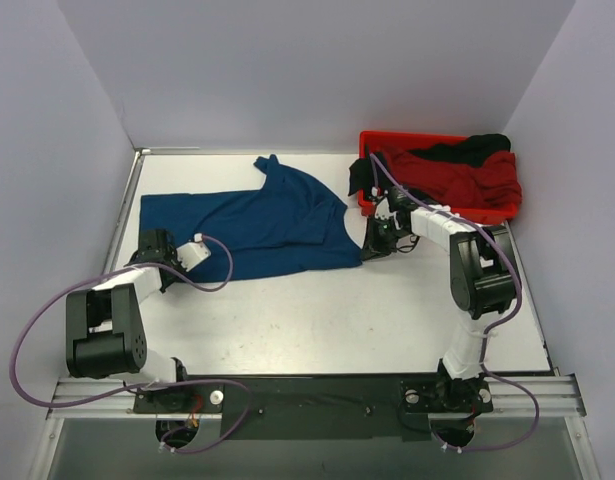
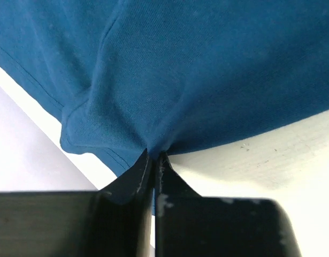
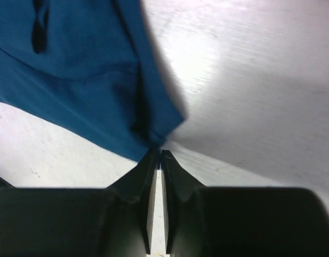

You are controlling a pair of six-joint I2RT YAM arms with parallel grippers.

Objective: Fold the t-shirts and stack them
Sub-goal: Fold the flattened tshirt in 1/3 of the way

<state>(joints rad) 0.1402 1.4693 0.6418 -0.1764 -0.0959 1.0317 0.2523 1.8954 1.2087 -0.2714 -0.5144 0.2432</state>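
Observation:
The dark navy-blue t-shirt point(image 1: 257, 225) lies spread on the white table, wrinkled, with one sleeve pointing to the back. My left gripper point(image 1: 159, 262) is shut on the shirt's near left edge; in the left wrist view the cloth point(image 2: 207, 75) bunches into the closed fingertips point(image 2: 155, 155). My right gripper point(image 1: 370, 250) is shut on the shirt's near right corner; the right wrist view shows that corner point(image 3: 100, 80) pinched at the fingertips point(image 3: 159, 152). A red t-shirt point(image 1: 467, 180) and a black t-shirt point(image 1: 477, 148) lie heaped in the tray.
A red plastic tray point(image 1: 372, 205) stands at the back right, just behind the right gripper. Grey walls close in the table on the left, back and right. Purple cables loop beside both arms.

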